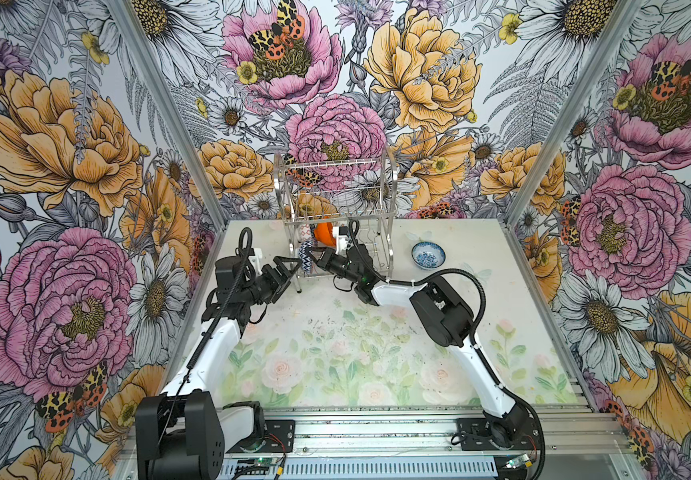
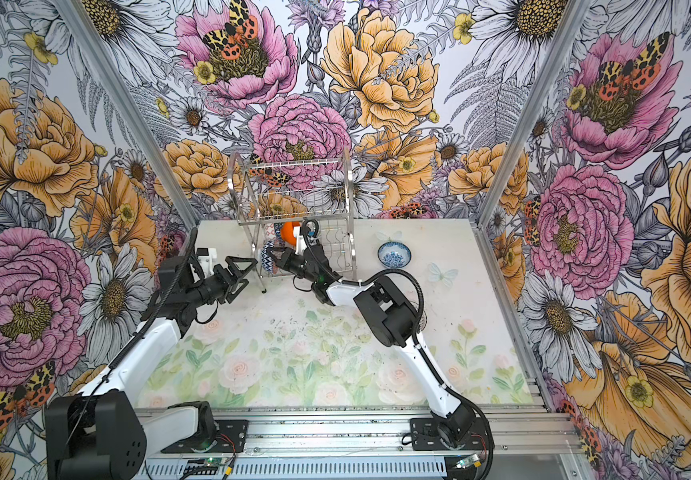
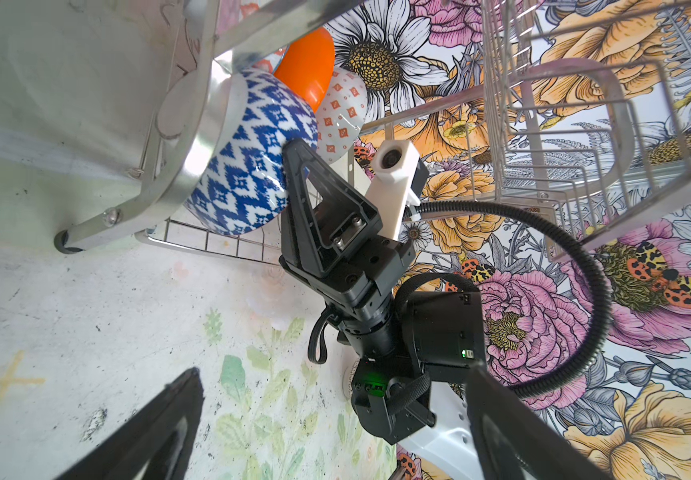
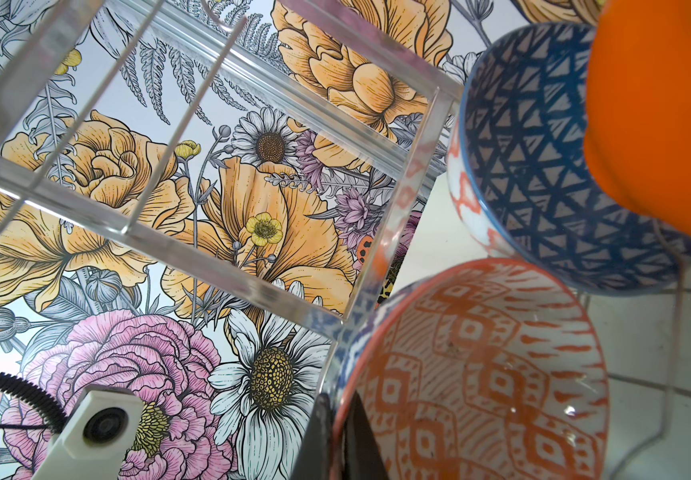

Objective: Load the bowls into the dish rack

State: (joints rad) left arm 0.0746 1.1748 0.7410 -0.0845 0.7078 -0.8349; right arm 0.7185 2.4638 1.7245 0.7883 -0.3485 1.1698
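Note:
The silver dish rack (image 1: 389,183) stands at the back of the table. My right gripper (image 1: 315,256) reaches into its lower tier and is shut on the rim of the navy-white zigzag bowl (image 3: 248,166), one finger on its orange-patterned inner wall (image 4: 481,374). That bowl stands on edge at the rack's left front corner. Behind it in the tier are a plain orange bowl (image 1: 323,233) and a white bowl with orange-red pattern (image 3: 341,112). A blue-white floral bowl (image 1: 428,254) sits upright on the table right of the rack. My left gripper (image 1: 294,273) hovers open, holding nothing, just left of the rack.
The rack's upper tier (image 2: 294,195) holds nothing. The right arm's elbow (image 1: 439,311) rises over the table's middle right. Patterned walls close in the left, back and right sides, and a metal rail (image 1: 377,432) runs along the front edge.

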